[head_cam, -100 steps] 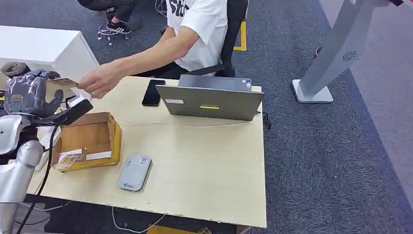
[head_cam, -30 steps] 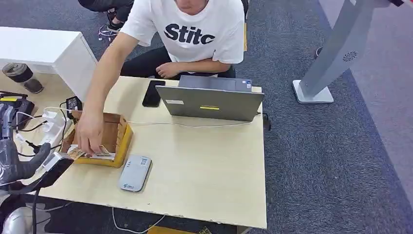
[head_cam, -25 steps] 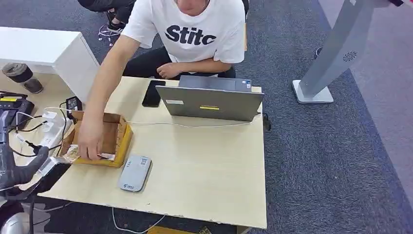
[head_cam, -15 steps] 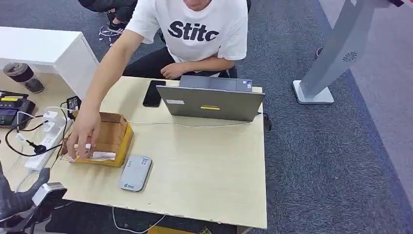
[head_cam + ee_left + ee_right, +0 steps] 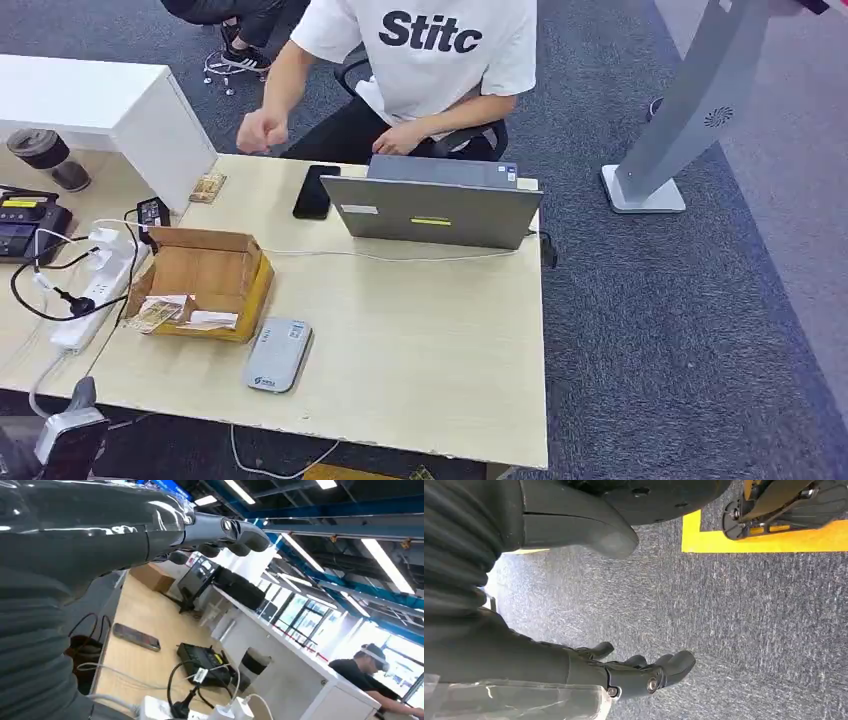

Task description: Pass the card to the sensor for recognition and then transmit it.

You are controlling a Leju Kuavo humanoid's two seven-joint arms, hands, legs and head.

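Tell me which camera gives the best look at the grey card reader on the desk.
The head view. It looks down on the card reader, lying flat and unobstructed just in front of the cardboard box. The left wrist view looks across another desk with cables and a coffee cup; the right wrist view looks down at grey carpet.

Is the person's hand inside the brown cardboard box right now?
No, the person's hand is lifted up beyond the table's far edge, away from the open brown cardboard box, which has some cards lying in it.
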